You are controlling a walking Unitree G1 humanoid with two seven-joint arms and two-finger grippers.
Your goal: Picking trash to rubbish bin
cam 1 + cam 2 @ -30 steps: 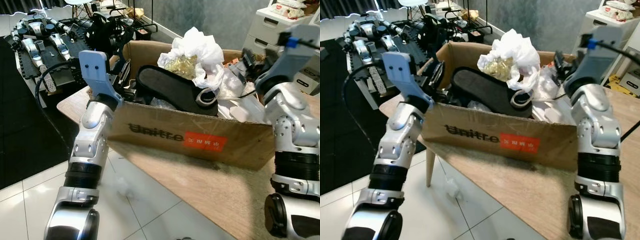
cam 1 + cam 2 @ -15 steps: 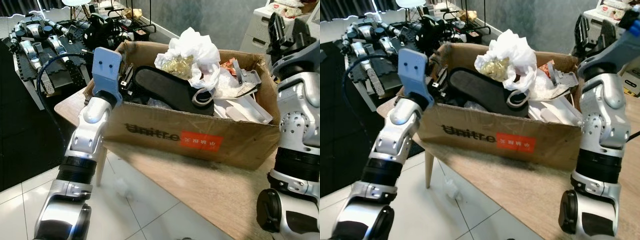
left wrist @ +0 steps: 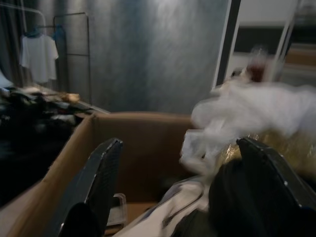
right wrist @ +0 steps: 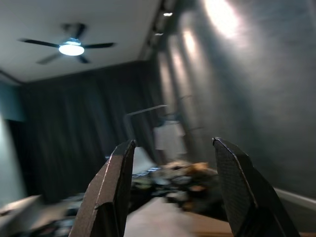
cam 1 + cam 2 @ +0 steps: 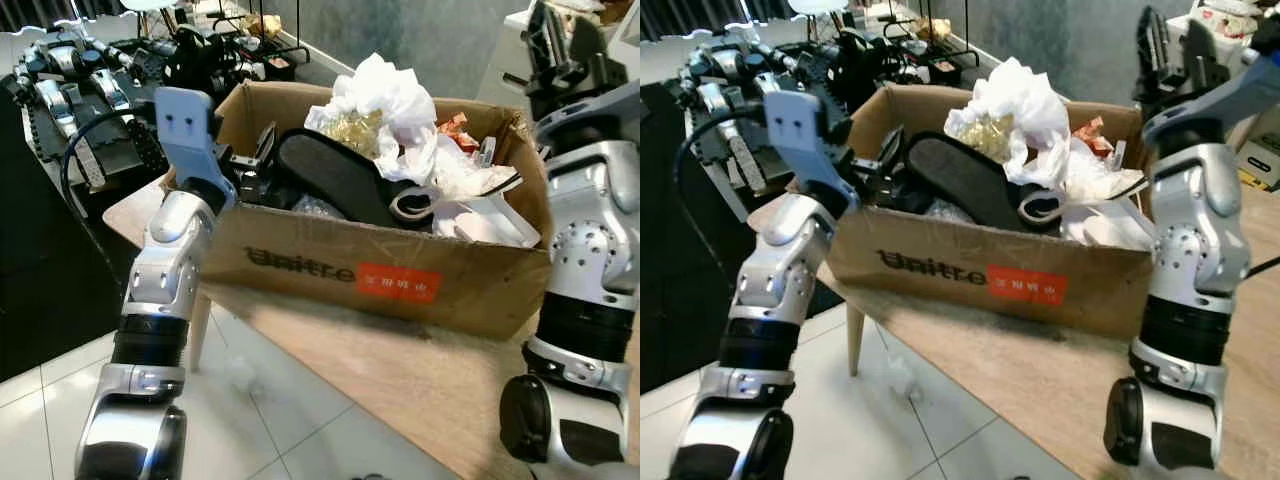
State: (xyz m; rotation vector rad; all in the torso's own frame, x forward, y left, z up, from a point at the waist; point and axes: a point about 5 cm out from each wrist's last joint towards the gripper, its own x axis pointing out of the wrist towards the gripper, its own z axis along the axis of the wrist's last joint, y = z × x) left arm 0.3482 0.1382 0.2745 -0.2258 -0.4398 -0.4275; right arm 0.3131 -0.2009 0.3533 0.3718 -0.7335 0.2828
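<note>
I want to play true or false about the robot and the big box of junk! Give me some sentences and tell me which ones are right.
1. The cardboard box sits on a wooden table. True.
2. The box is empty. False: it is piled with rubbish, with a crumpled white plastic bag on top.
3. The right gripper is raised above the box's right end, its fingers apart and holding nothing. True.
4. The left gripper is squeezing the white bag. False: its fingers are spread open at the box's left end, with nothing between them.
5. A long black padded thing lies in the box. True.
6. The box has a green label on its front. False: the label is red.
</note>
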